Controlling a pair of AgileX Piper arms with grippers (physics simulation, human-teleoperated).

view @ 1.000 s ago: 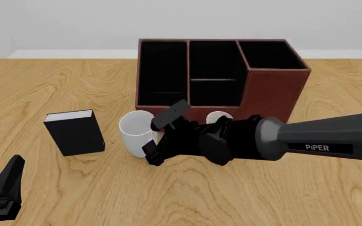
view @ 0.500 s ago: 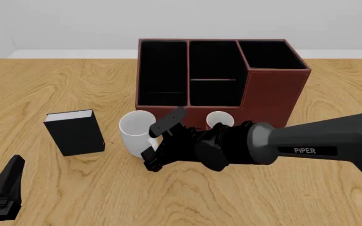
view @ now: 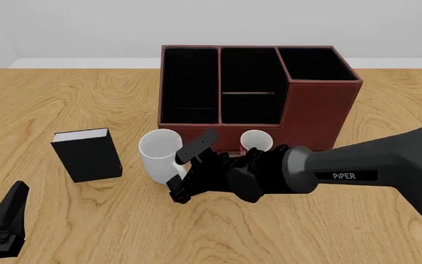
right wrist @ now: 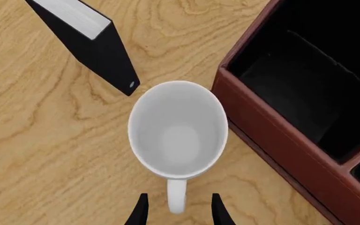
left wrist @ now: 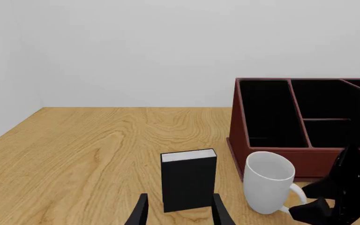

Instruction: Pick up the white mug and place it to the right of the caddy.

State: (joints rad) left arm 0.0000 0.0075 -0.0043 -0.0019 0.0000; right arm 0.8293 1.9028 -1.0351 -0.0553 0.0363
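The white mug [view: 157,154] stands upright on the table just in front of the reddish-brown caddy [view: 321,104], near its left end. Seen from above in the right wrist view, the white mug [right wrist: 178,129] has its loop handle [right wrist: 176,196] pointing at the camera. My right gripper [right wrist: 177,213] is open, one finger on each side of that handle with a gap on both sides. In the front view the right gripper [view: 188,164] sits at the mug's right side. My left gripper [view: 4,220] is open and empty at the table's near left corner.
A small black book [view: 88,155] stands upright left of the white mug, with a gap between them. A second, smaller mug [view: 256,139] sits against the caddy's front wall, partly hidden behind my right arm. The caddy's rightmost section is taller.
My right gripper has dropped slightly and moved toward the table's front edge, uncovering more of the smaller mug behind it. The mug, the book and the left arm have not moved.
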